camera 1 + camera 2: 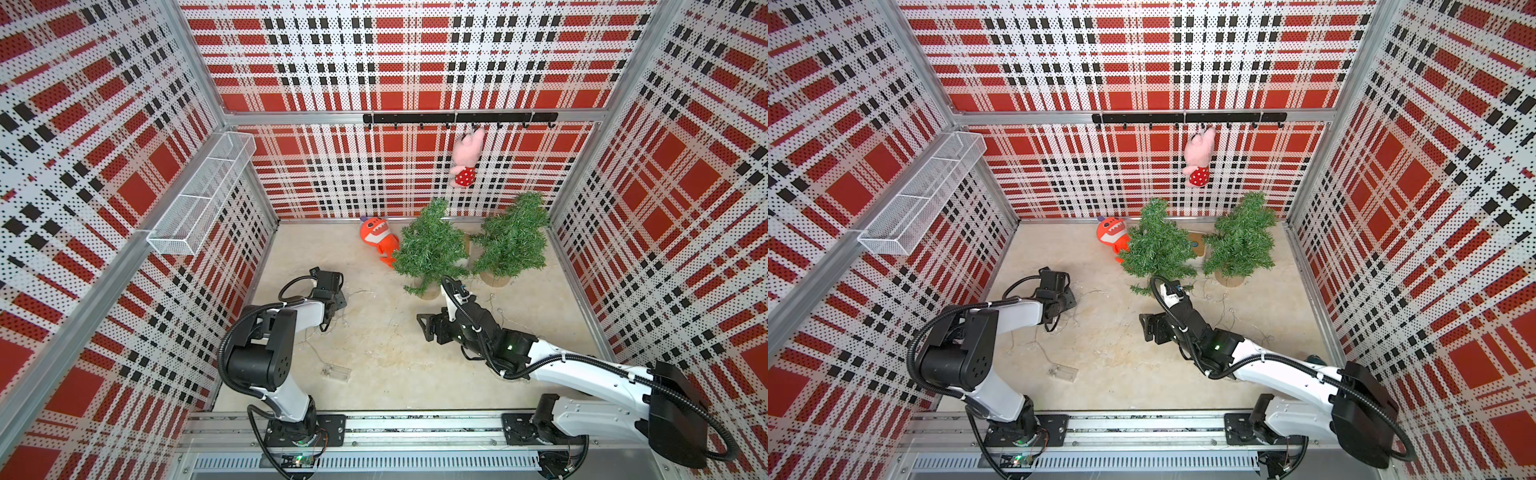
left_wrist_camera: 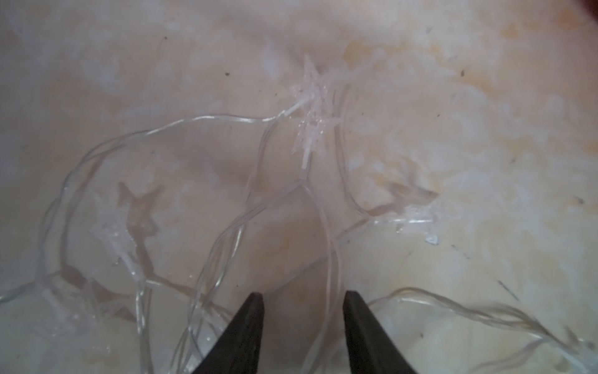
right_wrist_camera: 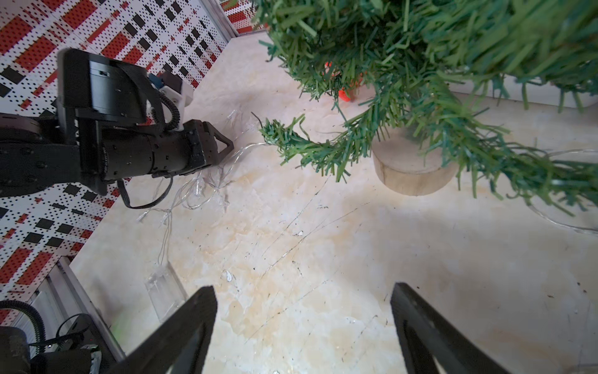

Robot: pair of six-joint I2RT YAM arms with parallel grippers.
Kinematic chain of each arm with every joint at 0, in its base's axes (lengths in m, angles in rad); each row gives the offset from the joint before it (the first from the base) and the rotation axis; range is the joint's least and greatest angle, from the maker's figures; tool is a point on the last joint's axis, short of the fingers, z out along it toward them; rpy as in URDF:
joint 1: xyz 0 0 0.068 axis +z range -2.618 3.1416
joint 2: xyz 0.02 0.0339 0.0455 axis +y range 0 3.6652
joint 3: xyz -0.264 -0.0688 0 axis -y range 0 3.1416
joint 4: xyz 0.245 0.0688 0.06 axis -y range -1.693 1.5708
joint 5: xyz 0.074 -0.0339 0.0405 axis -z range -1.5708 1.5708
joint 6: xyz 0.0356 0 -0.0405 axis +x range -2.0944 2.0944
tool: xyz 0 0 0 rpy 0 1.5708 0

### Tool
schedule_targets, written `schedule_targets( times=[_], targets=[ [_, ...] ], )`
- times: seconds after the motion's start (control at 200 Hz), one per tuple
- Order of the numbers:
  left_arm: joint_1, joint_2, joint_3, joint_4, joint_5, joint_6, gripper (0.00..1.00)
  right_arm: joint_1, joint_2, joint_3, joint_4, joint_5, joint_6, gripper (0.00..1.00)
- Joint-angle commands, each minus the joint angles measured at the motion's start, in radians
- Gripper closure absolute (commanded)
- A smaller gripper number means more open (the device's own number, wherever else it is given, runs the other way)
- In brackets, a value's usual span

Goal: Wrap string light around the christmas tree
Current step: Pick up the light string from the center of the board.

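The walls (image 1: 415, 62) are showing a red, white and black plaid, speckled all over with small dark holes. The surface (image 1: 395, 374) is showing cream marbling with yellowish patches. The christmas tree (image 1: 430, 249) and the second tree (image 1: 513, 237) are showing deep green needles, the wooden base (image 3: 411, 175) pale tan. The string light (image 2: 310, 107) is looking clear, its stars frosted white. The orange plush (image 1: 376, 237) is baring white teeth; the pink plush (image 1: 467, 153) is wearing red with white dots. The left pincer (image 2: 303, 294) and right pincer (image 3: 304, 286) are showing black.
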Motion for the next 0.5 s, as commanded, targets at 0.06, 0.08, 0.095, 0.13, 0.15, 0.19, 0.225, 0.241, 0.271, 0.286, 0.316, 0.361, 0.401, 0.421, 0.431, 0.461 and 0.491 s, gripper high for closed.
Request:
schedule_targets(
  times=[0.06, 0.08, 0.095, 0.13, 0.15, 0.19, 0.225, 0.241, 0.271, 0.286, 0.316, 0.361, 0.401, 0.421, 0.431, 0.461, 0.491],
  targets=[
    [0.014, 0.036, 0.01, 0.001, 0.049, 0.013, 0.72, 0.011, 0.028, 0.025, 0.066, -0.011, 0.001, 0.12],
    [0.013, 0.03, 0.016, -0.012, 0.049, 0.017, 0.74, 0.013, 0.031, 0.024, 0.07, -0.013, 0.002, 0.12],
    [0.012, 0.023, 0.02, -0.022, 0.05, 0.02, 0.75, 0.014, 0.034, 0.024, 0.073, -0.014, 0.002, 0.13],
    [0.007, 0.001, 0.035, -0.048, 0.056, 0.029, 0.78, 0.016, 0.038, 0.025, 0.076, -0.015, 0.005, 0.12],
    [0.005, -0.018, 0.045, -0.065, 0.063, 0.033, 0.8, 0.017, 0.043, 0.025, 0.077, -0.015, 0.005, 0.13],
    [-0.002, -0.061, 0.068, -0.103, 0.065, 0.043, 0.84, 0.019, 0.05, 0.026, 0.081, -0.015, 0.008, 0.13],
    [-0.014, -0.098, 0.09, -0.135, 0.059, 0.053, 0.88, 0.019, 0.057, 0.027, 0.087, -0.015, 0.008, 0.13],
    [-0.019, -0.118, 0.099, -0.152, 0.058, 0.057, 0.88, 0.02, 0.06, 0.028, 0.09, -0.015, 0.009, 0.13],
    [-0.027, -0.157, 0.116, -0.181, 0.053, 0.065, 0.9, 0.021, 0.067, 0.029, 0.096, -0.015, 0.009, 0.13],
    [-0.032, -0.175, 0.123, -0.195, 0.052, 0.067, 0.92, 0.022, 0.072, 0.031, 0.1, -0.015, 0.007, 0.13],
    [-0.04, -0.211, 0.137, -0.222, 0.058, 0.074, 0.94, 0.022, 0.08, 0.035, 0.108, -0.04, 0.001, 0.13],
    [-0.048, -0.26, 0.153, -0.253, 0.073, 0.078, 0.95, 0.022, 0.096, 0.052, 0.111, -0.048, -0.015, 0.13],
    [-0.052, -0.3, 0.157, -0.266, 0.095, 0.081, 0.97, 0.022, 0.107, 0.07, 0.105, -0.048, -0.037, 0.13],
    [-0.051, -0.318, 0.157, -0.276, 0.107, 0.084, 0.98, 0.022, 0.113, 0.081, 0.103, -0.047, -0.048, 0.13],
    [-0.05, -0.328, 0.159, -0.282, 0.115, 0.084, 0.99, 0.022, 0.115, 0.085, 0.103, -0.048, -0.052, 0.13],
    [-0.052, -0.352, 0.162, -0.297, 0.136, 0.088, 1.0, 0.022, 0.124, 0.098, 0.1, -0.047, -0.068, 0.13],
    [-0.053, -0.375, 0.166, -0.31, 0.156, 0.093, 1.0, 0.022, 0.132, 0.111, 0.103, -0.053, -0.081, 0.13]
  ],
)
